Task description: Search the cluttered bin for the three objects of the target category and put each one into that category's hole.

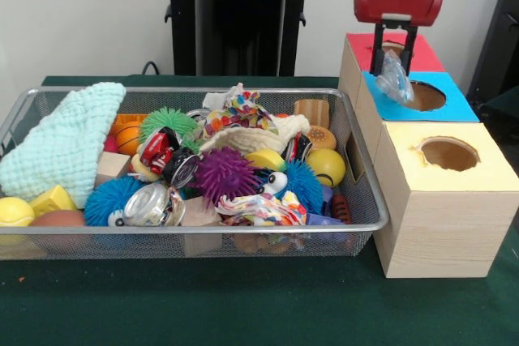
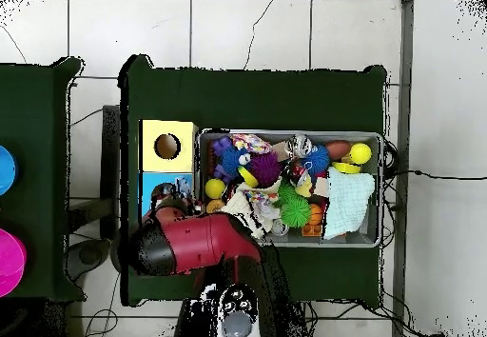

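End effector [image 1: 395, 66] at the upper right of the front view pinches a crumpled clear plastic piece [image 1: 395, 79] between its black fingers, holding it in the air above the blue-topped section [image 1: 454, 107] of the wooden sorting box. Blue hole [image 1: 423, 96] lies just right of and slightly below the hanging piece in that view, with the red section [image 1: 426, 53] behind it and the yellow hole [image 1: 448, 153] about halfway down the frame. Judging from this, a short shift to the frame's right would bring the piece over the blue hole. Wire bin [image 1: 365, 218] fills the left and centre, heaped with spiky balls, cloth and toys. In the overhead view the red arm [image 2: 195, 243] covers part of the blue section, so the piece is hidden there
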Robot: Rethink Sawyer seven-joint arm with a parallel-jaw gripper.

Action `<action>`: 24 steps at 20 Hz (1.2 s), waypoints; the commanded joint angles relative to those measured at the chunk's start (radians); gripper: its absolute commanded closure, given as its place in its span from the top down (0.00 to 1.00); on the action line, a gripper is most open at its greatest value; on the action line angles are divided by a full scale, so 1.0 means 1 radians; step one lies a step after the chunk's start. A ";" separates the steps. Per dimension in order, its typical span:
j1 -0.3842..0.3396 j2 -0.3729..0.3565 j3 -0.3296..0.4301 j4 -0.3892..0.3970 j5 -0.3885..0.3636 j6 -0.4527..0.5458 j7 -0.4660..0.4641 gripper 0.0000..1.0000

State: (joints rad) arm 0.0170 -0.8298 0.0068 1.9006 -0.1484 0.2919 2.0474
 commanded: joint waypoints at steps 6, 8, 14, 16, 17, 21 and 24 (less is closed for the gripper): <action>0.198 0.110 -0.173 0.031 0.177 -0.088 0.352 0.00; 0.212 0.117 -0.176 0.039 0.212 -0.074 0.355 0.00; 0.245 0.143 -0.190 0.015 0.254 -0.140 0.317 0.00; 0.247 0.146 -0.190 0.020 0.270 -0.171 0.302 1.00; 0.247 0.147 -0.190 0.023 0.270 -0.190 0.304 1.00; 0.238 0.147 -0.200 0.020 0.273 -0.196 0.273 1.00; 0.229 0.128 -0.217 0.043 0.282 -0.165 0.264 1.00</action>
State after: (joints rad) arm 0.2650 -0.7215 -0.1814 1.9013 0.0796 0.1244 2.0969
